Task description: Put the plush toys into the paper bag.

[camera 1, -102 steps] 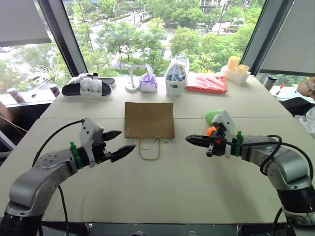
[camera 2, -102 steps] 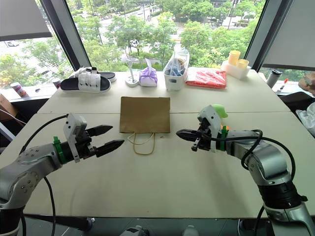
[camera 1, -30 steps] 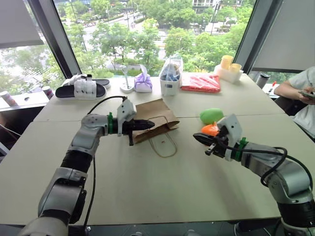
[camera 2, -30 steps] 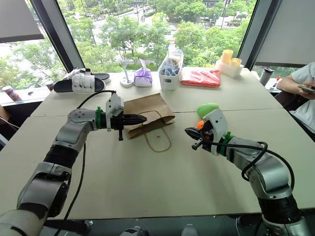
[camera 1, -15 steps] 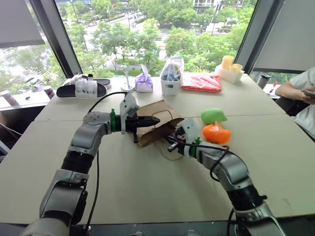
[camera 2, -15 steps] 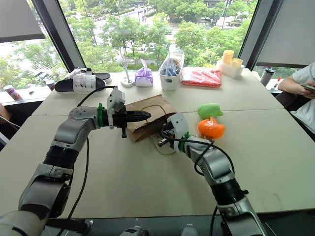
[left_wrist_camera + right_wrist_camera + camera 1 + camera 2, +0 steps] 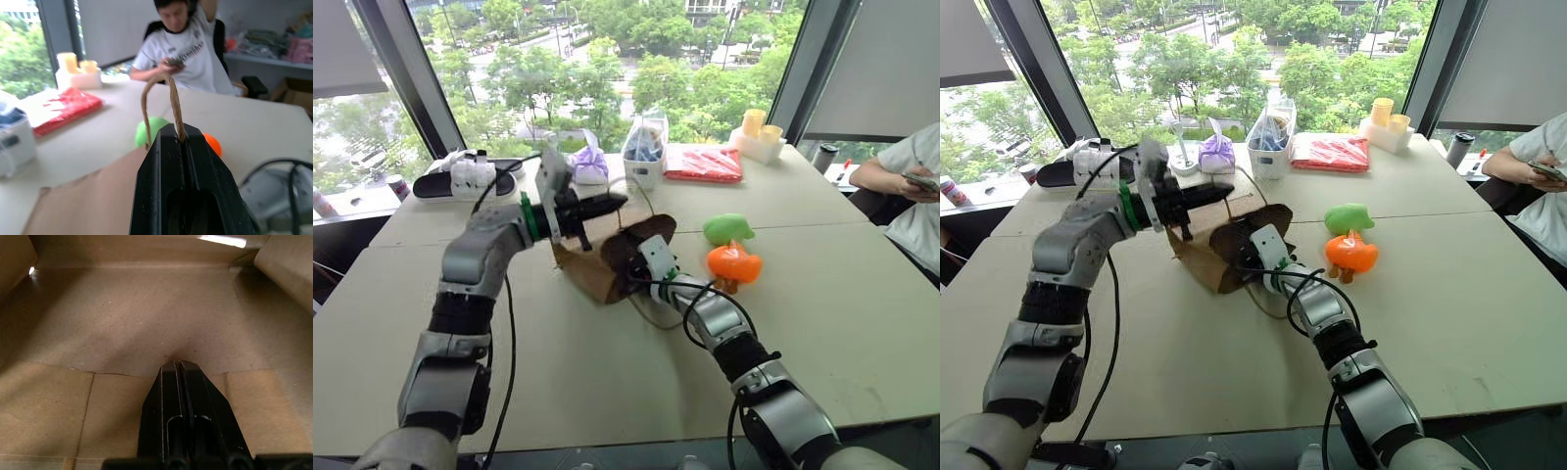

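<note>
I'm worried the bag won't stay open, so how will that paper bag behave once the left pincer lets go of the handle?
The paper bag looks thin and creased, so it probably sags shut. Resting on the table with one handle in the left pincer, it seems light. The right pincer inside is likely propping it.

Plain brown kraft is seen all over the paper bag [image 7: 592, 274], with a tan twisted handle [image 7: 171, 105] pinched in the black left gripper [image 7: 182, 142]. Just beyond the black right gripper [image 7: 179, 363], lime green [image 7: 727, 228] and orange-red [image 7: 734, 262] are worn by the plush toys.
</note>
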`<state>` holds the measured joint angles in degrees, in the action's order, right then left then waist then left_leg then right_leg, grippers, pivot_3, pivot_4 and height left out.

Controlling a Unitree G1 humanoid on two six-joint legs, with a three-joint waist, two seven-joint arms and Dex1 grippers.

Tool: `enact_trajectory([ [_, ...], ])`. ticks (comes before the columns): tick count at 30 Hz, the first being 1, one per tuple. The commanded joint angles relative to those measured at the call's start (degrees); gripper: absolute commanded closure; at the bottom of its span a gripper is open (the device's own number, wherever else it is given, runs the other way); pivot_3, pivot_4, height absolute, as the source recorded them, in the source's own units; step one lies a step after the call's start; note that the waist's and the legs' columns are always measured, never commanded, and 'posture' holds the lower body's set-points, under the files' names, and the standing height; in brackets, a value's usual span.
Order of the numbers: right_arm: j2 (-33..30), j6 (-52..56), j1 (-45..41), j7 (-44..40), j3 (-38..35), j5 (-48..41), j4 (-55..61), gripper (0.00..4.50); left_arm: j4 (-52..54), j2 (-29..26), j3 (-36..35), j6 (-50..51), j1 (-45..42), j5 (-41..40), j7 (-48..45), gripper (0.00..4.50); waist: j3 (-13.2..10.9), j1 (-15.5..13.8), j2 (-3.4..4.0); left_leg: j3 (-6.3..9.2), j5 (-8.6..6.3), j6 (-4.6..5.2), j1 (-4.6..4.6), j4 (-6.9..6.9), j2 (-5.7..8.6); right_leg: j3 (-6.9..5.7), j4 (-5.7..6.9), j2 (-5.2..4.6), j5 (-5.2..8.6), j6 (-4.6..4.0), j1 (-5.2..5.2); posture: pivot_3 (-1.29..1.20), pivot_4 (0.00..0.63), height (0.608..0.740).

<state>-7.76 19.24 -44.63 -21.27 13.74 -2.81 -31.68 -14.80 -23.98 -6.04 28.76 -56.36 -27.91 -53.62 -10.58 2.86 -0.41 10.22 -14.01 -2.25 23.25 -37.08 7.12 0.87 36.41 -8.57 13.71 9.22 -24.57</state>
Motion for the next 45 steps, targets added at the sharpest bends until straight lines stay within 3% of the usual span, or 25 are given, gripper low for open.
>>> enact_trajectory([
  [1, 0.69, -0.08, 1.44, -1.07, 0.05, 1.11, 0.18, 4.5, -2.77, -0.55, -3.37, -1.2, -3.71, -1.02, 2.44, 4.48, 0.02, 0.07, 0.0, 0.0, 0.0, 0.0, -0.01, 0.0, 0.0, 0.0, 0.03, 0.0, 0.0, 0.0, 0.0, 0.0, 0.15, 0.74],
  [11, 0.86, 1.35, 2.93, -2.06, -0.46, 2.41, 1.87, 4.5, -1.8, -0.53, -2.21, -0.62, -2.71, -1.55, 1.15, 4.48, 0.03, 0.96, -0.01, 0.03, 0.0, 0.0, -0.03, 0.0, 0.0, 0.0, 0.12, -0.01, 0.0, 0.0, 0.01, 0.0, 0.15, 0.74],
  [15, 0.37, 2.31, 3.85, -2.6, -0.11, 3.12, 2.98, 4.5, -4.99, 2.18, -6.61, -3.36, -6.16, -3.44, 5.34, 4.48, 0.04, 0.98, -0.02, 0.09, 0.0, -0.01, -0.03, -0.02, 0.01, 0.0, 0.15, -0.01, 0.0, 0.0, 0.01, 0.0, 0.15, 0.74],
  [21, 0.22, 3.29, 4.88, -3.08, -0.22, 3.57, 4.59, 4.5, -9.9, 1.69, -8.35, -6.7, -9.58, -2.77, 7.19, 4.48, 0.05, 1.14, -0.01, 0.03, 0.0, -0.01, -0.08, -0.02, 0.01, 0.01, 0.21, -0.02, 0.0, 0.0, 0.01, 0.0, 0.15, 0.74],
  [26, -0.39, 4.71, 5.23, -3.25, -0.98, 3.23, 7.11, 4.5, -3.11, 1.68, -4.12, -1.47, -3.69, -4.06, 2.74, 4.48, 0.05, 1.14, -0.01, 0.02, 0.0, -0.01, -0.1, -0.02, 0.01, 0.03, 0.28, -0.03, 0.0, 0.0, 0.0, 0.0, 0.15, 0.74],
  [33, -4.57, 13.76, 8.11, -3.95, -5.37, 0.4, 24.46, 4.5, 9.28, 3.78, 0.57, 2.8, 6.44, -5.45, 2.68, 4.48, 0.05, 0.46, -0.01, 0.02, 0.0, -0.01, -0.07, -0.09, 0.05, 0.07, 0.35, -0.06, 0.0, 0.0, -0.01, 0.0, 0.15, 0.74],
  [42, -12.93, 32.5, 12.78, -8.86, -13.77, -9.64, 51.69, 4.5, 12.55, 4.33, 1.11, 3.72, 7.93, -6.23, 3.65, 4.48, 0.05, -0.46, -0.01, -0.19, -0.01, 0.02, -0.07, -0.05, 0.0, 0.19, 0.34, -0.04, 0.0, 0.0, -0.12, 0.0, 0.15, 0.74],
  [45, -18.37, 35.64, 14.46, -10.52, -18.61, -12.18, 55.36, 3.62, 13.03, 4.35, 1.34, 4.14, 8.28, -6.55, 3.55, 4.5, 0.05, -0.87, -0.02, -0.27, -0.04, 0.07, -0.06, -0.07, 0.01, 0.2, 0.24, -0.06, 0.0, 0.0, -0.07, 0.0, 0.15, 0.74],
])
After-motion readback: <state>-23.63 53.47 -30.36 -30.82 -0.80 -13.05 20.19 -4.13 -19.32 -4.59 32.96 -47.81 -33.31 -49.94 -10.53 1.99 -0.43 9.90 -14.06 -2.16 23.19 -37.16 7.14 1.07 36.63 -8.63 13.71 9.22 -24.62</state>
